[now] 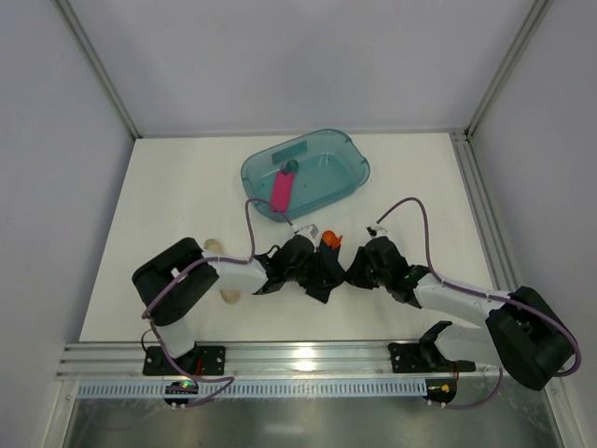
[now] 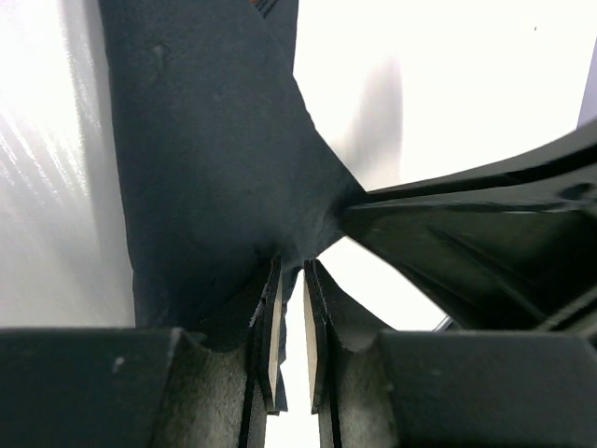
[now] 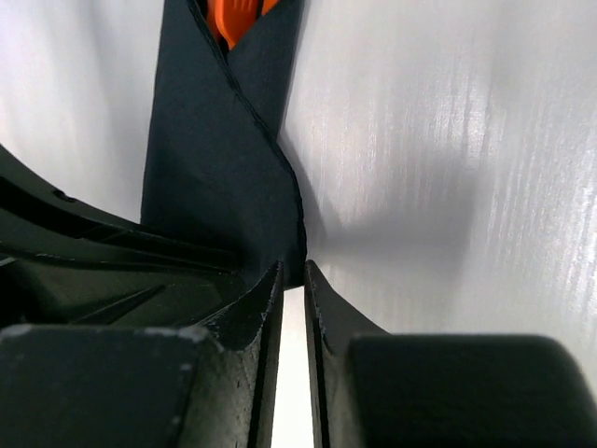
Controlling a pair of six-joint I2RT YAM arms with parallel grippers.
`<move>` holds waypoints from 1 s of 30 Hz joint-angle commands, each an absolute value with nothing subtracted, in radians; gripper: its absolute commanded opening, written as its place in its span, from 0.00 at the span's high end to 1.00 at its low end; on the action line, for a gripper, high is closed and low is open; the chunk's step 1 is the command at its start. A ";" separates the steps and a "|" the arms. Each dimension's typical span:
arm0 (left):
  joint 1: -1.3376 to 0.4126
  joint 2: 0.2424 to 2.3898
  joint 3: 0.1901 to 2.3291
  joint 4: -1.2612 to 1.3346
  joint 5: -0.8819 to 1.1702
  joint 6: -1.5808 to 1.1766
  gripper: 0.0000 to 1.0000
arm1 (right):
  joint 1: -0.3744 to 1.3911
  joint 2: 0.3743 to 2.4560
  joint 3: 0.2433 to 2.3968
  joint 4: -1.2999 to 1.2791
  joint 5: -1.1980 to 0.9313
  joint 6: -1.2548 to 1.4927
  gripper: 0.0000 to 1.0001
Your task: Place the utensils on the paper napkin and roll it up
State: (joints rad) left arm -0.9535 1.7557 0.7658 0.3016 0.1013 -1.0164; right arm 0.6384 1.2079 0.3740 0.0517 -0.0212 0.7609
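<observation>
The black paper napkin (image 1: 324, 277) lies folded around the orange utensils (image 1: 328, 239), whose tips stick out of its far end. My left gripper (image 1: 311, 266) and right gripper (image 1: 360, 266) meet it from either side. In the left wrist view the napkin (image 2: 205, 168) runs down between the nearly closed jaws of my left gripper (image 2: 291, 266). In the right wrist view the rolled napkin (image 3: 215, 159), with the utensils (image 3: 238, 19) at its top, ends in the tips of my right gripper (image 3: 292, 269), whose jaws stand a narrow slit apart.
A teal tub (image 1: 345, 159) holding a pink bar (image 1: 283, 191) stands behind the grippers. Two pale beige tubes (image 1: 213, 247) lie by the left arm. The cage walls close in the table on three sides.
</observation>
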 commanded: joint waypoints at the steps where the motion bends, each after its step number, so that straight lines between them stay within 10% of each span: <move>1: -0.954 1.763 0.755 0.293 0.072 -0.999 0.80 | 0.640 1.152 0.442 -0.045 0.029 0.729 0.83; 30: -0.965 1.730 0.666 0.339 0.077 -0.993 0.80 | 0.522 1.543 0.692 0.032 -0.252 0.443 0.55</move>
State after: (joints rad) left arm -0.9585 1.7428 0.7067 0.3733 0.0917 -1.0145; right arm 0.5259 1.5200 0.6640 -0.0051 -0.2192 0.4870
